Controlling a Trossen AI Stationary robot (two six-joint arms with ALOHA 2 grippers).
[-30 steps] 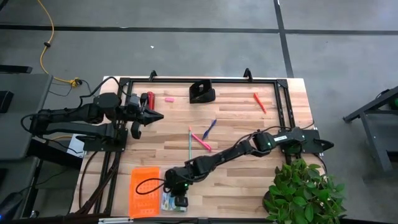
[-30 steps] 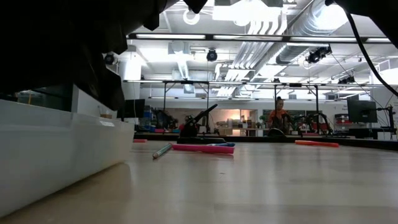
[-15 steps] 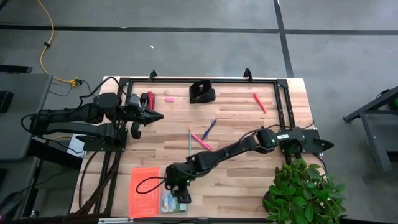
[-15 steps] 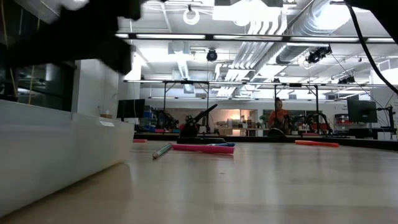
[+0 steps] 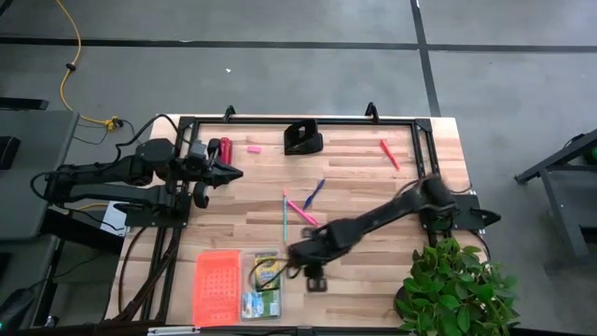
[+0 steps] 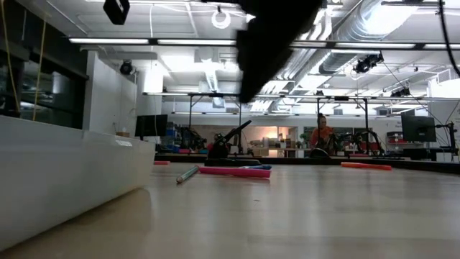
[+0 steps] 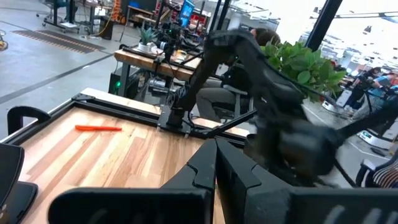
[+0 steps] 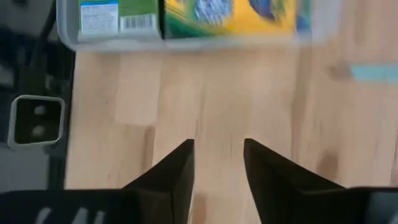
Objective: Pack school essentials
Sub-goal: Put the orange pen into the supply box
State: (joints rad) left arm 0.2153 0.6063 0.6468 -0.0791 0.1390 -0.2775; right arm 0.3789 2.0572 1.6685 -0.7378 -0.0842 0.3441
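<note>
Yellow-green crayon box [image 5: 270, 272] and small green-and-white box [image 5: 256, 301] now both sit in the clear plastic bin [image 5: 244, 280] at lower left of the high view, beside the flat orange perforated lid [image 5: 215, 285]. A second ago the right pincer [image 5: 313, 280] hung over that bin; it has since pulled out toward lower centre and hovers above bare wooden worktop [image 5: 364, 177], fingers spread, nothing between them (right wrist view confirms: boxes in the bin, gap empty). So the drop looks done.

Still loose mid-frame: pink pen [image 5: 301, 211], blue pen [image 5: 314, 193], green pencil [image 5: 284, 214]. Red pen [image 5: 388, 153] upper right, tiny pink eraser [image 5: 252, 147] upper left.

Left pincer [image 5: 229, 173] parked upper left, fingers pressed together, idle.

My read: two items packed, pens and eraser remaining; the pink/green cluster is the closest next pick.
</note>
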